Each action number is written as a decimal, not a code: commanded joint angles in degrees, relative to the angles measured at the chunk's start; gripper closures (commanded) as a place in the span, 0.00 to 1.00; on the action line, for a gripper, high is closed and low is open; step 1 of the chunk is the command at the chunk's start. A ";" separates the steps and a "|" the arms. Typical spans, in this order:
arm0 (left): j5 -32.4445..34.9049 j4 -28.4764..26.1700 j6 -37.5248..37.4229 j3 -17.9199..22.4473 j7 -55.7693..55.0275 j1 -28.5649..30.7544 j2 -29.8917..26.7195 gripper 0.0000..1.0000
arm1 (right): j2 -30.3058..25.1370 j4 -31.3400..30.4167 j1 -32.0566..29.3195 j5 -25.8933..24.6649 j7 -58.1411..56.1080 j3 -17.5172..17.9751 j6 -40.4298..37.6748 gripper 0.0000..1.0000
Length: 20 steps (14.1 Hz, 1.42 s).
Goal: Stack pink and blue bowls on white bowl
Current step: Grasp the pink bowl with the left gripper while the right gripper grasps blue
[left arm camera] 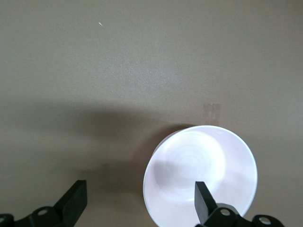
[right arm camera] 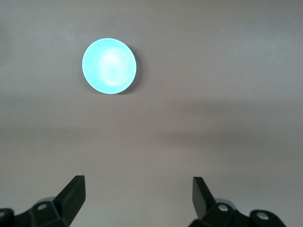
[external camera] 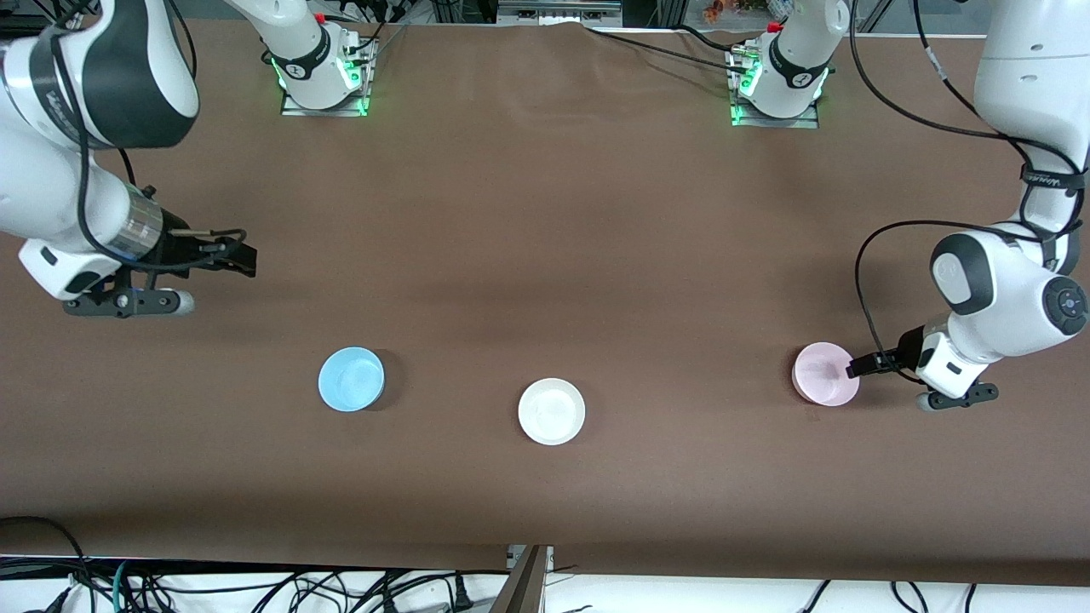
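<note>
Front view: three bowls are sitting upright in a row on the brown counter (external camera: 545, 213), well apart from one another. The white bowl (external camera: 552, 411) is lying between the blue bowl (external camera: 351, 379), toward the right arm's end, and the pink bowl (external camera: 824, 373), toward the left arm's end. All three are showing bare insides, and none is stacked. The left tool (external camera: 858, 366) is hanging low at the pink bowl's rim. The right tool (external camera: 243, 255) is moving over bare counter, well apart from the blue bowl.

Left wrist view: the left tool (left arm camera: 142, 201) is standing with its fingers spread wide, gripping nothing. One finger (left arm camera: 202, 198) is showing against the pink bowl (left arm camera: 201, 172), which is appearing washed out to near white here; the other is lying outside the rim. This spread is not readable from the front.

Right wrist view: the right tool (right arm camera: 137, 194) is likewise spread wide and unloaded over bare counter. The blue bowl (right arm camera: 110, 66) is appearing farther off, its inside bare.
</note>
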 commanded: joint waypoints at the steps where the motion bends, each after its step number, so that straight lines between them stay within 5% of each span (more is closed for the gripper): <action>1: -1.79 0.37 0.45 0.01 2.95 -0.06 0.88 0.10 | 0.63 1.10 0.12 -1.00 0.19 -0.03 -0.24 0.00; 4: -8.37 0.28 0.45 0.10 9.27 -0.06 1.86 0.40 | 5.37 1.19 -0.41 -0.30 -0.51 -0.11 1.59 0.00; 10: -8.73 0.37 0.36 0.10 15.61 0.02 2.47 1.00 | 22.66 1.98 1.00 -0.39 -3.12 0.06 25.90 0.00; 16: -8.73 6.85 -4.82 -3.31 9.94 -2.95 1.51 1.00 | 29.02 1.90 1.35 2.60 -5.34 0.06 36.04 0.02; 18: -7.86 10.02 -5.00 -8.05 0.98 -4.19 1.59 1.00 | 29.46 1.89 1.26 2.60 -5.69 0.06 36.32 0.16; 20: -7.85 11.18 -4.91 -10.79 -5.62 -6.81 1.68 1.00 | 29.55 1.81 1.35 2.69 -5.95 0.06 36.15 0.46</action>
